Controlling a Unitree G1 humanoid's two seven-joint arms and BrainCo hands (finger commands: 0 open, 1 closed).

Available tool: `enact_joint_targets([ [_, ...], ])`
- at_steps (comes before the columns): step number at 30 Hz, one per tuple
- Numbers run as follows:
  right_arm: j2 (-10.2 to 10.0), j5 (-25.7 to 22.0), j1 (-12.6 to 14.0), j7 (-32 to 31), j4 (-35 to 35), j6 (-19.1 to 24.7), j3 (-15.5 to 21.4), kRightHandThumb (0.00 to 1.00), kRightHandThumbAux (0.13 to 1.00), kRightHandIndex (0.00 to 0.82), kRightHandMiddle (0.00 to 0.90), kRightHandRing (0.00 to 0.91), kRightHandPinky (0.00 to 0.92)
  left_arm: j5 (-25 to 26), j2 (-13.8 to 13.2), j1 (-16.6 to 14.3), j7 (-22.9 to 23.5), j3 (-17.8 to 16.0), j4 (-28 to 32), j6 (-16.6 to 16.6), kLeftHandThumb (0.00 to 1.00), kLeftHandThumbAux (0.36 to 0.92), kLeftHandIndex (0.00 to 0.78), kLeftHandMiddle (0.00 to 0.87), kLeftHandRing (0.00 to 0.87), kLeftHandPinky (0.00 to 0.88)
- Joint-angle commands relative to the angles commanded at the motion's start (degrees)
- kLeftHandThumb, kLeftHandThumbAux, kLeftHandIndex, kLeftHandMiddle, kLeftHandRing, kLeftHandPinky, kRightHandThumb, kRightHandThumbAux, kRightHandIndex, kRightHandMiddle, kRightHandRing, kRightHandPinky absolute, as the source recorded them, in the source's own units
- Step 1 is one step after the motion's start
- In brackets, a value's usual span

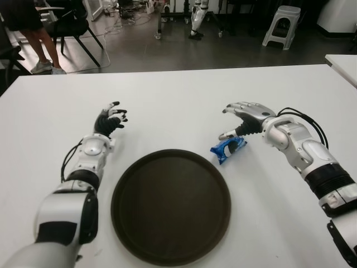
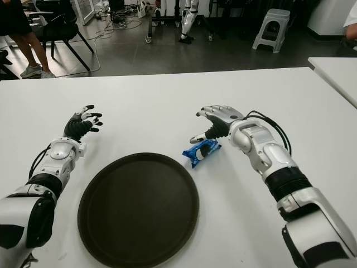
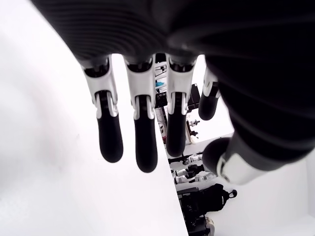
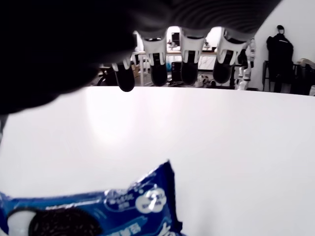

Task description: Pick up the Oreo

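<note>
blue oreo packet (image 1: 228,149) is lying flat on the white table (image 1: 178,95), just off the upper right edge of the round dark tray (image 1: 170,206), maybe touching the rim, can't really tell. right hand (image 1: 244,118) is hovering right over the packet's far end, fingers spread and arched out, nothing in it. thumb tip looks very close to the wrapper but i can't say it's actually touching. in the right wrist view the packet (image 4: 93,212) sits under the palm with the fingertips (image 4: 159,73) pointing out past it, plain table between them, so no grip on it.

left hand (image 1: 109,121) is off to the left of the tray on the far side, fingers loosely spread, holding nothing. left wrist view shows the fingers (image 3: 109,137) hanging straight and apart over bare table.

background has a chair (image 1: 70,25), a grey stool (image 1: 281,25) and a person's legs (image 1: 42,47) at the top left.
</note>
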State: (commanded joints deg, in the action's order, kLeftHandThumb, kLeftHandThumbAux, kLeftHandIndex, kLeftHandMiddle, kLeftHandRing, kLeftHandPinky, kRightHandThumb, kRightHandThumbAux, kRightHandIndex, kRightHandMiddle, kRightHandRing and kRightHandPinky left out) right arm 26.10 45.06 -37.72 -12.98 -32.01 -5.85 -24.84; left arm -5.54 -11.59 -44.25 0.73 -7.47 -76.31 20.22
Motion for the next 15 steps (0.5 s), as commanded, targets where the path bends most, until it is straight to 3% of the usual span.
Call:
enact_joint_targets([
  [15,-0.5,-0.8,0.2,-0.4,1.4,2.4,0.3,0.0,0.429,0.059,0.053,0.04,0.04,-0.9,-0.3,0.2,-0.6,0.6,0.0,0.8,0.483,0.652,0.141,0.289,0.351,0.397],
])
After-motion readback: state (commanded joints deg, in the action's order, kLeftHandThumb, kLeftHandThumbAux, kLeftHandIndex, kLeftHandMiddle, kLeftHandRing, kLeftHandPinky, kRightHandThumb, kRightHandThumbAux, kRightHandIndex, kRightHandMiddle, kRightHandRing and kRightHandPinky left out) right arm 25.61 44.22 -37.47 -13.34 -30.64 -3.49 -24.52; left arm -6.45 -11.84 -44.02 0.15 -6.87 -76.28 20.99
